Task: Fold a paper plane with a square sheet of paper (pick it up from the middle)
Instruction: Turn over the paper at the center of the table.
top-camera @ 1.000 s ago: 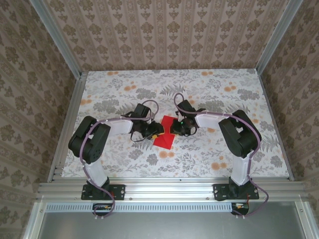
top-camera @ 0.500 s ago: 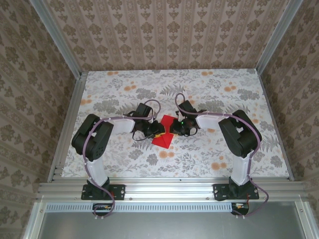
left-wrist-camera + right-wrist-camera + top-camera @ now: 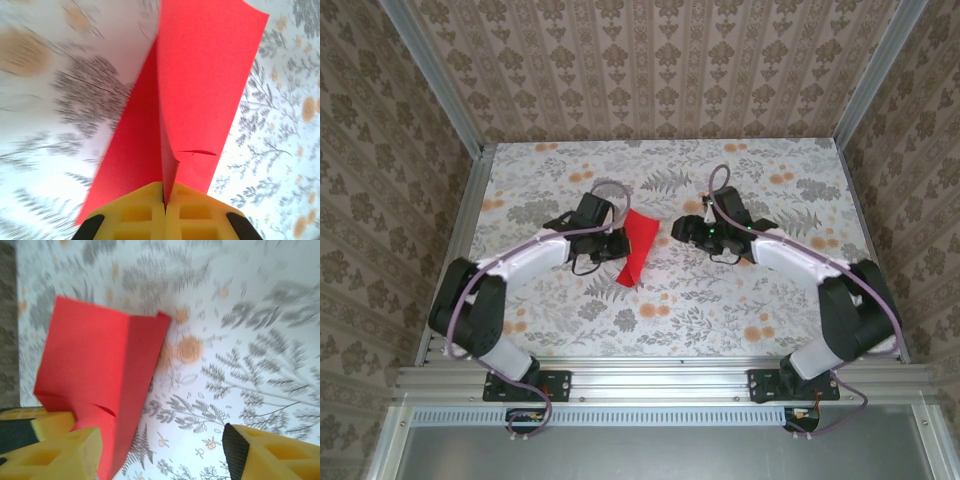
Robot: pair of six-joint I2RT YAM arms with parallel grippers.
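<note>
Floral table below, and both arms reach in toward the middle: left arm stretched low, right arm mirroring it. The red sheet is doubled along a centre crease and sticks straight out ahead of the left pincer, whose jaws are clamped tight on the fold. The right pincer faces it, spread wide and holding nothing, with the sheet near but apart. This looks like the first centre fold. Next, I'd say, the right draws back, empty, while the left works on the sheet.

surface: table | cover: pale floral print, grey leaves, orange blooms
</note>
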